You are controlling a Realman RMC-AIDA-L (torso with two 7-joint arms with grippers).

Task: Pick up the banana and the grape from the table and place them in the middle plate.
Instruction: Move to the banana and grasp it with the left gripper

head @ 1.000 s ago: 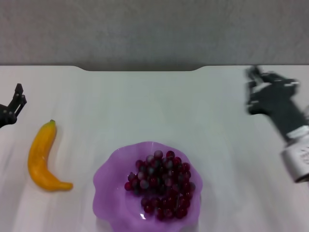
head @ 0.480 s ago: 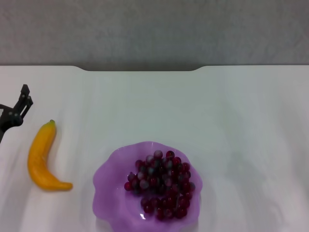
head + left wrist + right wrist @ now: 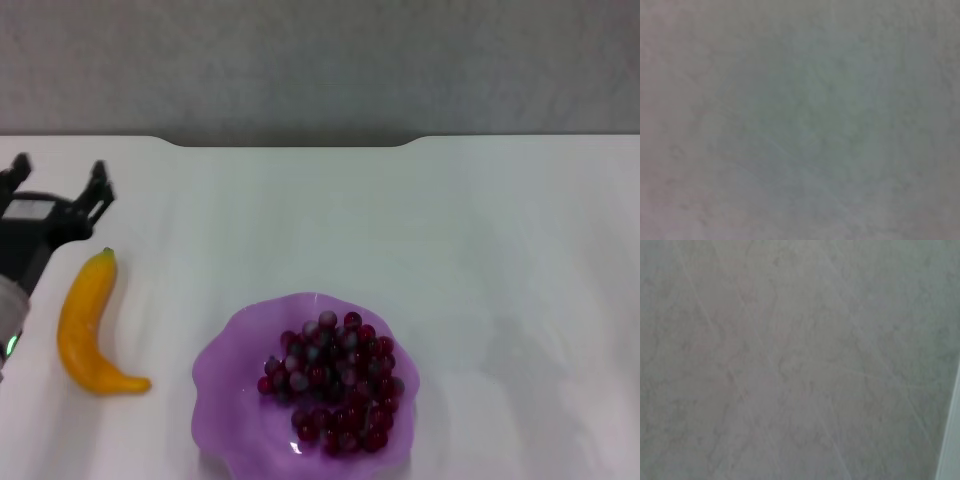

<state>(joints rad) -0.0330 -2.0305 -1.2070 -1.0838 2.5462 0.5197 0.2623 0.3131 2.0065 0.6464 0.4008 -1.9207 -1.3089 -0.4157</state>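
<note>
Grape (image 3: 333, 382): lodged in middle plate (image 3: 225, 372), 6 o'clock on bench (image 3: 420, 240). Banana (image 3: 85, 325): on bench, 9 o'clock of plate. Left pincer (image 3: 57, 186): spread wide, empty, at banana's 12 o'clock. Step judged: banana pickup; descent required. Right pincer: unseen.

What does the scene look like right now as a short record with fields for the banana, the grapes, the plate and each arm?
banana: lying on the table, left of the plate, untouched
grape: bunch resting inside the middle plate
left gripper: fingers open, just beyond the banana's stem end
right gripper: not in the head view
left to do: banana into the plate
</note>
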